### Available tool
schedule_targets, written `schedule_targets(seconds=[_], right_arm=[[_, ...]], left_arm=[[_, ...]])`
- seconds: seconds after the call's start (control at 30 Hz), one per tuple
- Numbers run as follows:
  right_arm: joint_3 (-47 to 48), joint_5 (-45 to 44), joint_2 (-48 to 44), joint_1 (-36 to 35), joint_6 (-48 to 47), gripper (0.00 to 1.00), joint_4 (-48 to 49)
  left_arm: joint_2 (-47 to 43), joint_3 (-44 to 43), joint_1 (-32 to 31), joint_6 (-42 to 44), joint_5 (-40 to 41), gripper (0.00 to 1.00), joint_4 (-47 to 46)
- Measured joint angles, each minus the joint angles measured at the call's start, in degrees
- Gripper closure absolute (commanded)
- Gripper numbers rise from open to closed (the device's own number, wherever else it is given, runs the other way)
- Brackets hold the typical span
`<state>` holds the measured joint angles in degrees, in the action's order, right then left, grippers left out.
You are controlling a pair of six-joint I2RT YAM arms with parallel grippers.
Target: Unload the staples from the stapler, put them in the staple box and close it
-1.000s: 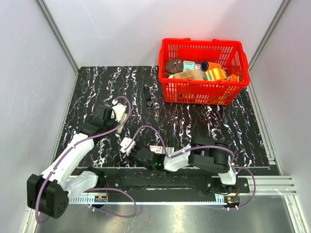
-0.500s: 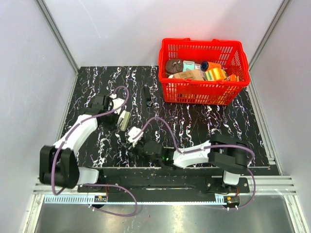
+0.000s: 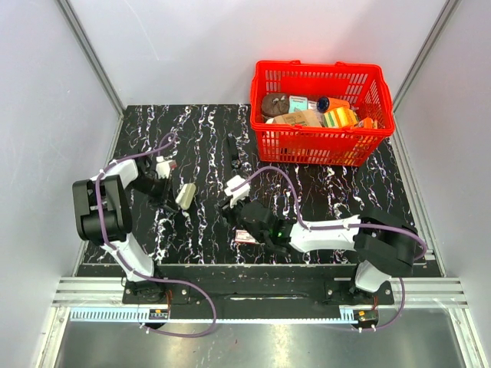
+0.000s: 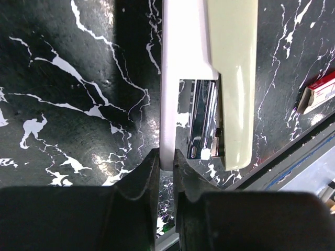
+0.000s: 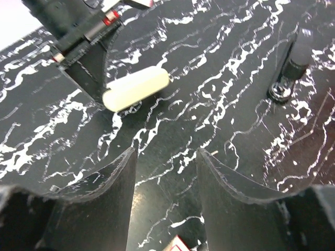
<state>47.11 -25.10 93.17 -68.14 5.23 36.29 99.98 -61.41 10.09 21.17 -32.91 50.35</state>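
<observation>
While the left gripper (image 4: 166,161) is pressed nearly together on the thin edge of the stapler's (image 4: 233,78) white base, pinching it at one end, the cream cover and the shiny metal staple track (image 4: 201,123) run away from the fingers, the track showing in the gap between cover and base. Seen from above, the stapler (image 3: 185,196) is well to the left of the red basket (image 3: 322,146) and nearer the arms' bases than the basket is, over the black marbled surface (image 3: 353,192); whether it rests there or hangs just above I cannot tell. The right gripper (image 5: 166,157) is spread with nothing between its fingers, facing the stapler (image 5: 137,88) from the basket's side and apart from it. A small red-and-white box (image 3: 245,236), probably for staples, lies farther from the basket, toward the near edge, and a black tool (image 3: 232,149) lies just beside the basket's left wall. By its look the stapler is light and stiff, plastic over a steel core, with a glossy, rounded cover where a pinch would likely slip. The flat sides of the base offer the surer hold, and a grip at the very end leaves it free to pivot if pushed. The staples are probably thin and apt to break apart, so the free gripper would do best to take the cover or the track end squarely while the other braces the base.
</observation>
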Motion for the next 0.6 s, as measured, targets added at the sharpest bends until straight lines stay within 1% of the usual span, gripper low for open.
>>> schedule_targets(seconds=[0.03, 0.13, 0.27, 0.33, 0.47, 0.6], right_arm=[[0.0, -0.4, 0.0, 0.2, 0.4, 0.44, -1.0], [0.0, -1.2, 0.0, 0.7, 1.7, 0.41, -4.5], [1.4, -2.0, 0.3, 2.9, 3.1, 0.38, -9.5], [3.8, -2.4, 1.5, 4.1, 3.7, 0.35, -12.2], [10.2, -3.2, 5.4, 6.4, 4.1, 0.30, -17.1], [18.5, -3.7, 12.0, 9.1, 3.9, 0.28, -21.0]], left_arm=[[0.5, -0.1, 0.4, 0.1, -0.1, 0.77, 0.2], [1.6, -0.4, 0.9, 0.2, -0.2, 0.63, 0.9], [2.0, -0.9, 1.7, 0.2, -1.1, 0.55, 1.4], [2.5, -1.6, 2.5, 0.3, -1.9, 0.52, 2.2], [3.4, -2.4, 3.9, 0.9, -2.5, 0.50, 3.4], [0.3, -2.5, 4.2, 1.3, -2.1, 0.46, 4.0]])
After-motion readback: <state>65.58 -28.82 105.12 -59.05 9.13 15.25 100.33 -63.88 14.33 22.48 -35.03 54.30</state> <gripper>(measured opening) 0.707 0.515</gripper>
